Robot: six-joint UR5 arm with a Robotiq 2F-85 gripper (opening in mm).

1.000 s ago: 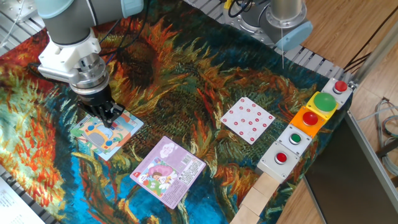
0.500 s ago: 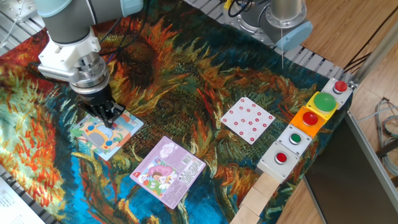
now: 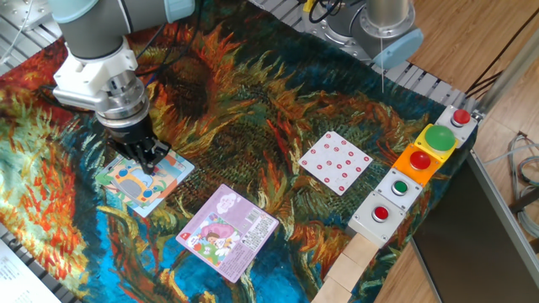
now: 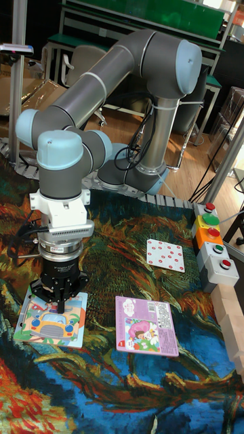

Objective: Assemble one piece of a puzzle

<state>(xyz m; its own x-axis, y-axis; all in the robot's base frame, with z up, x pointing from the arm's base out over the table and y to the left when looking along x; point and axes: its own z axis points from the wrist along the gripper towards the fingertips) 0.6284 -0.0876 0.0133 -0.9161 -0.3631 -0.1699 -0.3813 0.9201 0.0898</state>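
Observation:
The puzzle (image 3: 139,182) is a flat square board, pale blue and green with an orange vehicle picture. It lies on the painted cloth at the front left, and the tall fixed view also shows the puzzle (image 4: 47,324). My gripper (image 3: 150,162) points straight down over the board's far edge, its tips at or just above the surface. Seen from the front, the gripper (image 4: 59,304) has its dark fingers drawn together. Whether a loose piece sits between them is hidden by the fingers.
A purple-pink square puzzle (image 3: 227,231) lies right of the board. A white card with red dots (image 3: 335,162) sits mid-right. A row of button boxes (image 3: 414,172) and wooden blocks (image 3: 349,269) line the right edge.

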